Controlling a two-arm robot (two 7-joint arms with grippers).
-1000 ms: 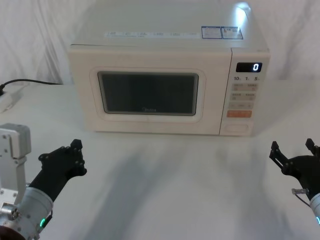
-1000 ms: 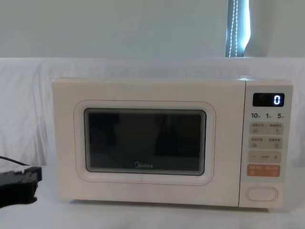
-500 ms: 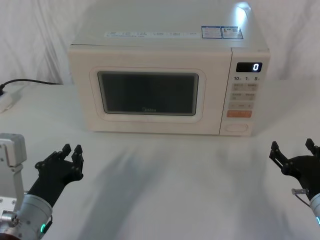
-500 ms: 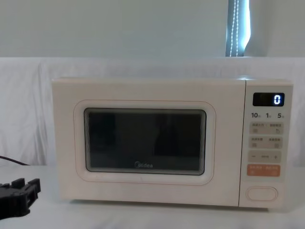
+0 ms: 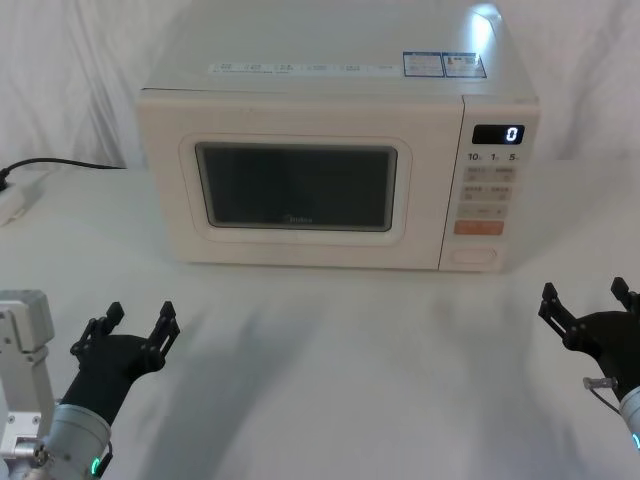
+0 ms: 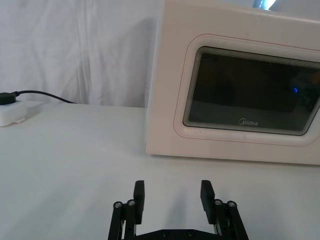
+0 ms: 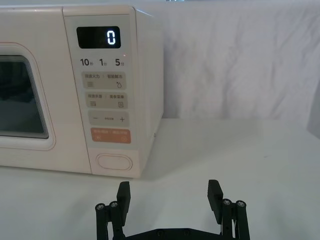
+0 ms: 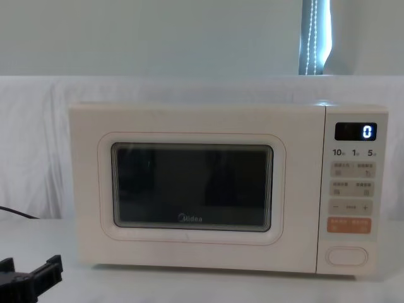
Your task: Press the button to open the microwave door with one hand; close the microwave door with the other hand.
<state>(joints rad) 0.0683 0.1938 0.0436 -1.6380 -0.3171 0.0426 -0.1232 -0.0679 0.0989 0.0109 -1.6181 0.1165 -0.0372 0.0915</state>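
Note:
The cream microwave (image 5: 330, 100) stands at the back of the white table, and its door (image 5: 295, 190) with the dark window is closed flush. At the bottom of the control panel, below the orange key, sits the wide cream button (image 5: 472, 255), also visible as button (image 7: 115, 162) and button (image 8: 346, 255). My left gripper (image 5: 133, 322) hovers low at the front left, well short of the door, open and empty; its fingers (image 6: 139, 192) are spread apart. At the front right my right gripper (image 5: 584, 297) is open and empty, facing the panel from a distance, seen again as gripper (image 7: 169, 192).
A white power strip (image 5: 15, 200) with a black cable (image 5: 70, 163) lies at the far left of the table. White cloth hangs behind the microwave. Bare tabletop (image 5: 330, 350) stretches between the grippers and the oven.
My left gripper has drawn back and down toward the front left, and its fingers went from shut to spread apart. The right gripper and the microwave have not moved.

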